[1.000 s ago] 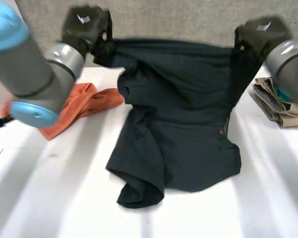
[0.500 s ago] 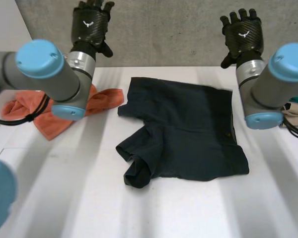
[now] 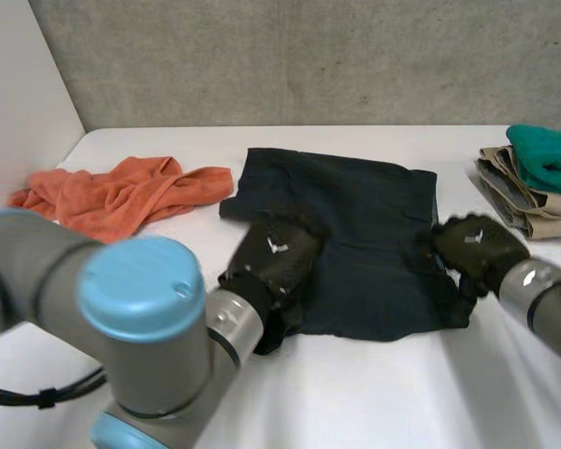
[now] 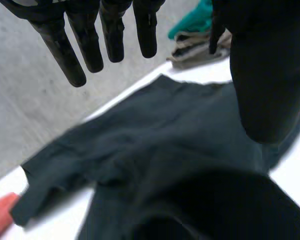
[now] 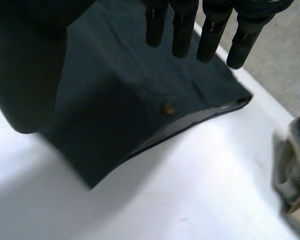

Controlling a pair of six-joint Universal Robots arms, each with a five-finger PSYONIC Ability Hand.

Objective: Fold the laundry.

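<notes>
Your left hand (image 3: 276, 254) is low over the near left leg of the dark shorts (image 3: 365, 220), fingers (image 4: 112, 40) straight and spread. Your right hand (image 3: 475, 248), fingers (image 5: 184, 30) equally straight, is at their near right hem. The shorts lie mid-bench (image 3: 374, 402) with that leg still bunched up, probably ready for a near-edge grasp. The orange cloth (image 3: 122, 195) and folded pile (image 3: 528, 182) are kept aside.

Right hand (image 5: 212, 30), fingers straight, over dark shorts (image 5: 115, 90) on white table (image 5: 190, 190); button (image 5: 167, 107) near shorts' edge
</notes>
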